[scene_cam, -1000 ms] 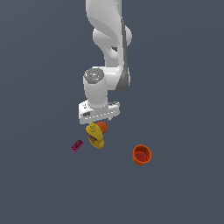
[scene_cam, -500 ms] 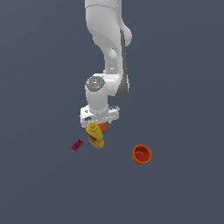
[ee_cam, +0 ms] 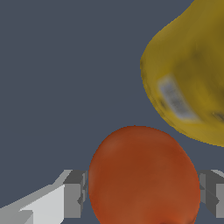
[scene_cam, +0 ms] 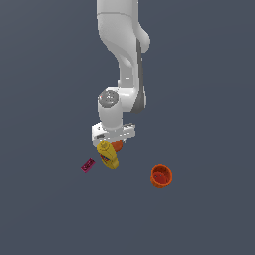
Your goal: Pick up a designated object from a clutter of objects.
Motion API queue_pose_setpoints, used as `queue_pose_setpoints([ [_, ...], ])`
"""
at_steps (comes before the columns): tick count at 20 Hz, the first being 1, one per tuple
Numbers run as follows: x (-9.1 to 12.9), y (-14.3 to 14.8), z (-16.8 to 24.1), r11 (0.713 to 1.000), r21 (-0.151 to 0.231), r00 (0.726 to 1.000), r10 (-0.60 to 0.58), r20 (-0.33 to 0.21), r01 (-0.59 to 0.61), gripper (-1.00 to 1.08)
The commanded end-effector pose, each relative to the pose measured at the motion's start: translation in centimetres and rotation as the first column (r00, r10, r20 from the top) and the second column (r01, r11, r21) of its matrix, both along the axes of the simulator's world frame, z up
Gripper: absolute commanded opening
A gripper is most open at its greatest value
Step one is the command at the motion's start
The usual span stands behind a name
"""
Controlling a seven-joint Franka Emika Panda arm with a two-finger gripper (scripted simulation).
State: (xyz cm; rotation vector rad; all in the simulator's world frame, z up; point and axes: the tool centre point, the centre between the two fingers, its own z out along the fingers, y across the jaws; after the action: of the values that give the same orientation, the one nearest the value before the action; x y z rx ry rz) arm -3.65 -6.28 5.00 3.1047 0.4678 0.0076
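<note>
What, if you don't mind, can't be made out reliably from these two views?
- Orange-red ball: in the exterior view, mostly hidden behind the yellow bottle and the gripper.
- Fingers: the wrist view cuts them at its edge; contact with the ball is unclear.
- Bottle label: blurred in the wrist view.
- Magenta block: too small for detail.

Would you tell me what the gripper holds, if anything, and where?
The ball sits between the jaws at its sides; whether they grip it cannot be told.
</note>
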Motion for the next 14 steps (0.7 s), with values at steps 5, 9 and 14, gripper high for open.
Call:
queue_pose_setpoints([
  [5,-0.1,0.1,-0.3,1.000,0.001,1.000,0.002,-0.005,-0.002,-1.00],
  [9,0.0,0.0,0.1,1.000,0.000,1.000,0.000,0.001,0.000,-1.00],
  [14,-0.3,-0.5,1.1,1.000,0.000,1.000,0.000,0.001,0.000,-1.00],
])
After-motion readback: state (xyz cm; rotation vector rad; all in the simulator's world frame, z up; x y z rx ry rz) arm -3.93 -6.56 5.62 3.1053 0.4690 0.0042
